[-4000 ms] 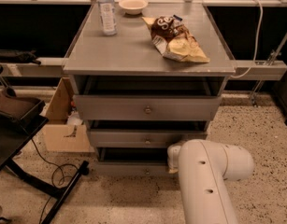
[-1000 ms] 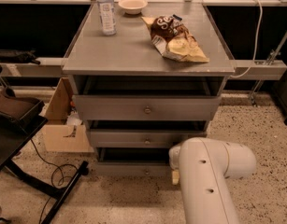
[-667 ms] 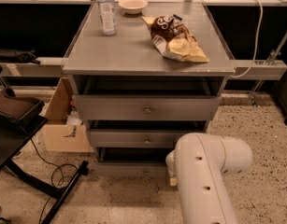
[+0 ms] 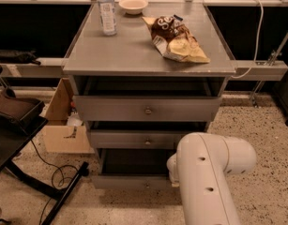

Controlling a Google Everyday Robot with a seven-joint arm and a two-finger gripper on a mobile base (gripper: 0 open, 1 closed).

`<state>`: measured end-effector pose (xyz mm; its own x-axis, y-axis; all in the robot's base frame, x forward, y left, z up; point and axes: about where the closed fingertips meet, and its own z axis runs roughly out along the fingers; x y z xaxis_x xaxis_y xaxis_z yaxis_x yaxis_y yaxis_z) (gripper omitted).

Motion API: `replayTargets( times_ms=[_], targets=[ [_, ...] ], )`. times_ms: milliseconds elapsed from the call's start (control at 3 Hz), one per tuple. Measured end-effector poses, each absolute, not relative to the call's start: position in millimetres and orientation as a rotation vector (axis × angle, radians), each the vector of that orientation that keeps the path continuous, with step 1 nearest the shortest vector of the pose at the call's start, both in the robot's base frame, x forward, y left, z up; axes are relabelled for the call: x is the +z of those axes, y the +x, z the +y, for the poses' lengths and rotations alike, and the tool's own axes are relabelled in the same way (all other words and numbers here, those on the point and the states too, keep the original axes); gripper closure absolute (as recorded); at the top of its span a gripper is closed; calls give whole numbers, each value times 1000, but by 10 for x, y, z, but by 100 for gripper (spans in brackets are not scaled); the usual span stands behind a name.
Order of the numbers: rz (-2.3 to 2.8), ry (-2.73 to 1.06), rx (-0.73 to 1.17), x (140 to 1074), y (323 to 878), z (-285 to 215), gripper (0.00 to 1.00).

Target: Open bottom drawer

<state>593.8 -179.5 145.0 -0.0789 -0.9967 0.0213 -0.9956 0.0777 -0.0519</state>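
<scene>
The bottom drawer is the lowest of three grey drawers in the grey cabinet. It stands pulled out towards me, with its dark interior showing behind the low front. The middle drawer and the uppermost drawer sit further back, each with a small round knob. My white arm reaches down at the drawer's right end. The gripper is hidden behind the arm's rounded link, close to the right end of the bottom drawer's front.
On the cabinet top stand a water bottle, a small bowl and a chip bag. A cardboard box sits on the floor at the left. A black stand with a cable lies at the lower left.
The bottom drawer's front has come forward out of the cabinet, and its interior now shows. My arm has shifted a little at the drawer's right end.
</scene>
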Motion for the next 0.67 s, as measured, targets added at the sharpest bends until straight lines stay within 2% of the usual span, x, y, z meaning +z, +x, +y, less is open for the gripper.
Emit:
replayTargets(
  times_ms=[333, 667],
  targets=[
    [2308, -2119, -74, 1473, 5882, -1809, 99],
    [2366, -2080, -60, 1525, 5794, -1891, 100]
  ],
)
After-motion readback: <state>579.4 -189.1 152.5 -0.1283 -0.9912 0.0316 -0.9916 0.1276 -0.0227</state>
